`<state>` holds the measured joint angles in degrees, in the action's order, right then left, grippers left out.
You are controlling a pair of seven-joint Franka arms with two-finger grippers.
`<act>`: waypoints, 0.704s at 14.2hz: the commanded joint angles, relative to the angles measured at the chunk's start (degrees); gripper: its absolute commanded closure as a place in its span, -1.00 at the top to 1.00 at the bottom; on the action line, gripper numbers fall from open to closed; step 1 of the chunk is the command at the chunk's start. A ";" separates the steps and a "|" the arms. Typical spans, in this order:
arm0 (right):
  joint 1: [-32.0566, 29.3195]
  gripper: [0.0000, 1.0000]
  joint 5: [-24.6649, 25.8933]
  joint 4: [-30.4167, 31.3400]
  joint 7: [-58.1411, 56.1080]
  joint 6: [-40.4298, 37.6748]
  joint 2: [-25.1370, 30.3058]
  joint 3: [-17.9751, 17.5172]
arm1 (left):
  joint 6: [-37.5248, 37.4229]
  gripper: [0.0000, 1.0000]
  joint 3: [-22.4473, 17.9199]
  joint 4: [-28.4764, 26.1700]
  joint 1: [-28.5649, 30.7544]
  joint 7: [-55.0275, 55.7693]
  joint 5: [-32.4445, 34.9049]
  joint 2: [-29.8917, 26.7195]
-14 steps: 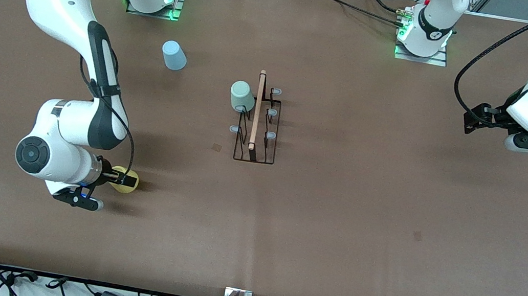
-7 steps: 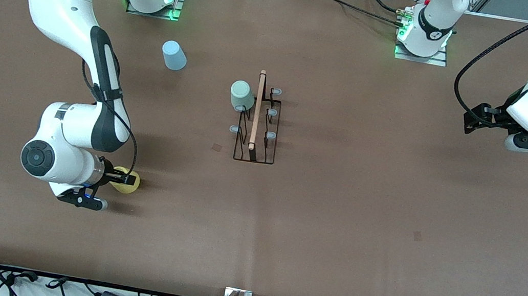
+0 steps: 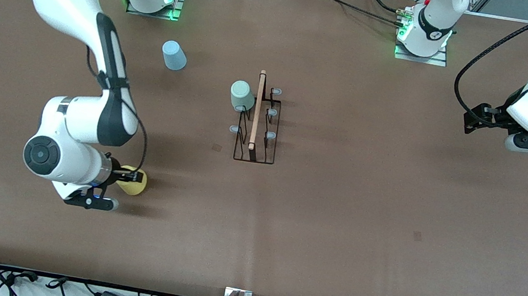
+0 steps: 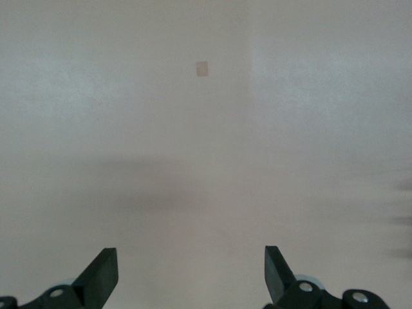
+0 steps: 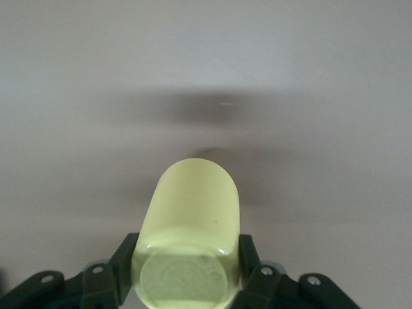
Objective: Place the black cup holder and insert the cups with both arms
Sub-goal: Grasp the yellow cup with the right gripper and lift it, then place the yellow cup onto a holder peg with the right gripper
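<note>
- Brown table (image 3: 338, 205), robot bases along its farther edge, loose cables along its nearer edge.
- Black holder (image 3: 258, 125) upright at mid-table: wire base, wooden bar (image 3: 257, 110) on top, grey-tipped pegs on both sides.
- Mint cup (image 3: 242, 96) upside down on a peg at the holder's right-arm side, toward its farther end.
- Blue cup (image 3: 173, 55) upside down on the table, toward the right arm's end, farther from the camera than the holder and well apart from it.
- Right gripper (image 3: 128, 178) low over the table at the right arm's end, jaws pinching the yellow cup (image 3: 134, 184) (fingers on either side of the base end, body sticking out ahead in the right wrist view (image 5: 192, 225)).
- Left gripper (image 4: 191, 273) up over the left arm's end of the table, waiting, jaws spread wide with only bare table between them.
</note>
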<state>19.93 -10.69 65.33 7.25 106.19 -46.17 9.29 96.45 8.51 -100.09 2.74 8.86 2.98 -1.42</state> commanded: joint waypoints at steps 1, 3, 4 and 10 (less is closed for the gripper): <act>4.40 -0.58 0.23 -4.59 1.88 -4.59 1.08 0.20 | -1.09 1.00 -0.25 0.86 -0.02 -0.60 -1.22 -0.17; 7.56 -0.58 0.23 -4.77 3.55 -4.50 1.86 0.20 | -1.00 1.00 -0.25 0.86 -0.02 -0.60 -1.22 -0.17; 8.88 -0.58 0.23 -4.77 4.86 -4.85 3.09 0.20 | -1.00 1.00 -0.25 0.86 -0.02 -0.60 -1.22 -0.17; 16.44 -0.58 -3.98 -4.59 14.79 -6.88 4.68 0.11 | -1.09 1.00 -0.25 0.86 -0.02 -0.60 -1.22 -0.17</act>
<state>34.81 -13.24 60.57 19.50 100.23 -41.98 9.04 96.44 8.51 -100.07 2.75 8.86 2.98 -1.42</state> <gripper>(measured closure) 0.339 0.000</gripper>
